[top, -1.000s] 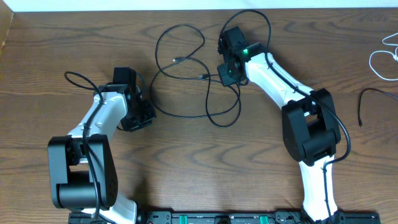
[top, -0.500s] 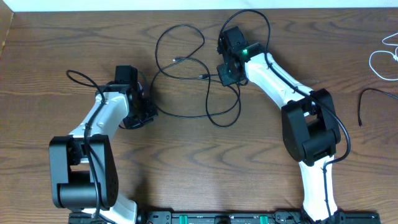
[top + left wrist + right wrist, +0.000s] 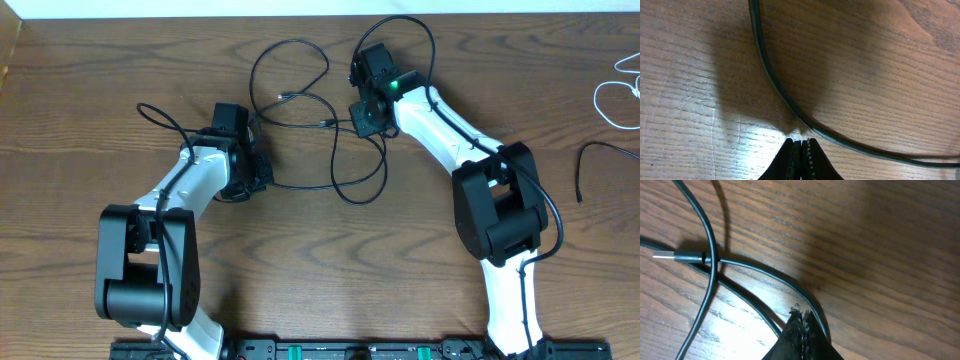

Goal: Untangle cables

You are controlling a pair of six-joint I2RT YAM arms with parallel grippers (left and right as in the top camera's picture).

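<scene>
Obs.: over the last second the left arm has swung up and to the right across the brown wood-grain worktop. Its left pincer now sits at the left-hand bend of the long thin black cable; earlier it stood right beside that bend.

Left pincer: tips pressed together, nothing between them. The cable curves past just ahead of the tips, apparently not gripped.

Right arm: no change in the same interval. Right pincer is closed, tips down among 2 strands of the same cable, near its small silver plug end. Cannot tell whether a strand is actually pinched or only lies alongside the tips.

Cable position: spread in several crossing loops at top centre of the worktop, between the 2 arms. A white looped cord and a short black cord lie well apart at the right edge, untouched.

Reading: the left arm looks to be still making its approach, not its grasp. With tips closed it cannot take the strand; it would need to part them first, or else nudge the loop outward. Crossings are still there, so the untangling appears to be early.
</scene>
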